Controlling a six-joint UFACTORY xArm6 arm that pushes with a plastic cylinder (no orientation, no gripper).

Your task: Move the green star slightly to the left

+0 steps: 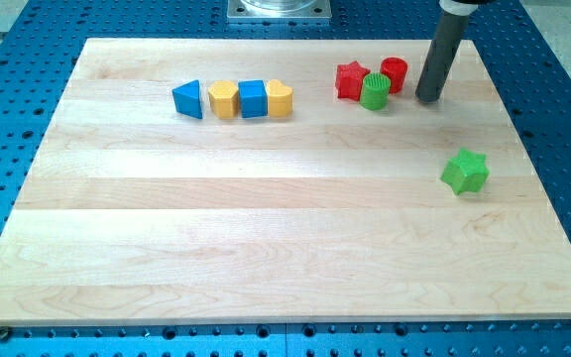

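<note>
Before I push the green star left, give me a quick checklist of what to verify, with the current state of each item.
1. Green star located: ok, alone near the view's right edge.
2. My tip on the star's right side for a leftward push: not ok, it sits above and slightly left of the star.
3. Tip touching the star: not ok, clearly apart.
4. Tip clear of the red cylinder: ok, just right of it with a small gap.
5. Board free to the star's left: ok, no blocks in that lane.
6. Route around the star's right side stays on the board: cannot tell, the margin looks narrow.
</note>
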